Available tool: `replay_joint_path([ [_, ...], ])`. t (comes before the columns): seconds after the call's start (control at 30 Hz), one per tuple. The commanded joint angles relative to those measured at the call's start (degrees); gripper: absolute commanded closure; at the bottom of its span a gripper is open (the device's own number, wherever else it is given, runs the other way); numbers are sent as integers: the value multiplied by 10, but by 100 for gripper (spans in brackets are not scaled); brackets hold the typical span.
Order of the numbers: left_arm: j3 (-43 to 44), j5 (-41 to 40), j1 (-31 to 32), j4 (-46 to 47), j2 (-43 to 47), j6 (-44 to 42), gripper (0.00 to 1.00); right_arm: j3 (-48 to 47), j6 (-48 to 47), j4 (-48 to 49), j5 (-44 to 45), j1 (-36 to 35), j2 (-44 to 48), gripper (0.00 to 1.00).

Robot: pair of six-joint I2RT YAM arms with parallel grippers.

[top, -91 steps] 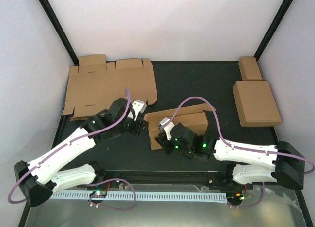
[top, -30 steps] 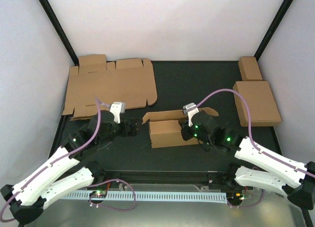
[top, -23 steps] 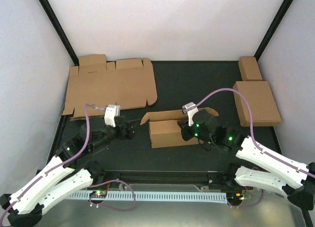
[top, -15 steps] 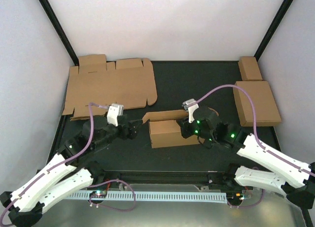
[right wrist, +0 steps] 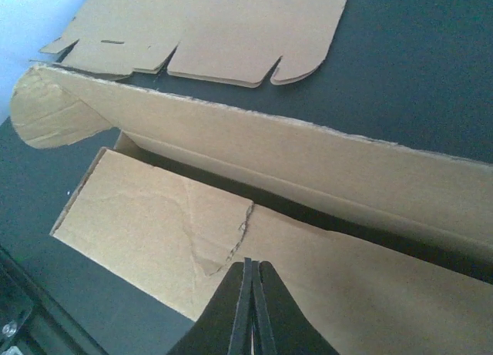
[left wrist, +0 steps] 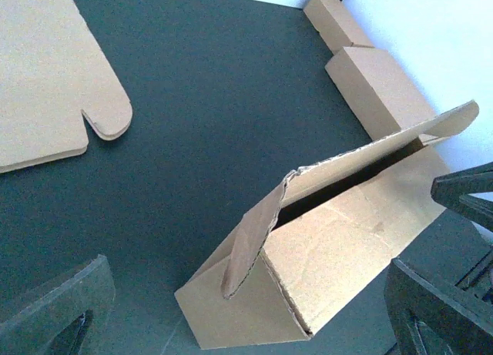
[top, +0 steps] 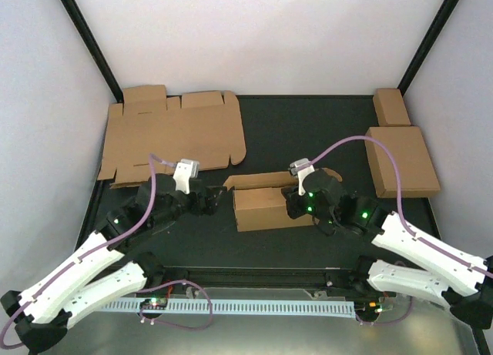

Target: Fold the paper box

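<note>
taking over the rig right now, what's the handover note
Left claw: open, empty, beside the paper box's left end.
Right claw: shut, holding nothing, tips at the box's front panel.
Box: mid-table, partly folded, long lid flap raised.
To do: probably close the lid flap and tuck it in.
Spare flat sheet far left.

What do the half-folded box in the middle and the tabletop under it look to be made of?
The half-folded box: brown corrugated cardboard, matte and unprinted. Its raw edges look wavy, as a fluted core would, and the near face is creased and wrinkled. The tabletop: a dark, smooth, matte surface with almost no glare. It may be a rubber mat or a painted board; I cannot tell which.
</note>
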State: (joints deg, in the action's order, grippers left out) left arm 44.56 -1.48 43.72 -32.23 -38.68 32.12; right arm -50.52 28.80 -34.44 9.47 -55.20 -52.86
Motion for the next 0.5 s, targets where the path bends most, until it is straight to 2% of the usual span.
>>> replay_joint_path([
  [0.0,3,7,1,17,-4,9,1,1,-1,-5,31,3,-4,98],
  [0.13,24,-13,1,-31,-25,29,1,3,4,-8,44,4,-20,98],
  [0.27,54,2,5,-70,-67,35,1,10,13,-3,56,4,-35,98],
  [0.47,69,-18,28,-79,-103,33,3,22,18,17,62,4,-33,98],
])
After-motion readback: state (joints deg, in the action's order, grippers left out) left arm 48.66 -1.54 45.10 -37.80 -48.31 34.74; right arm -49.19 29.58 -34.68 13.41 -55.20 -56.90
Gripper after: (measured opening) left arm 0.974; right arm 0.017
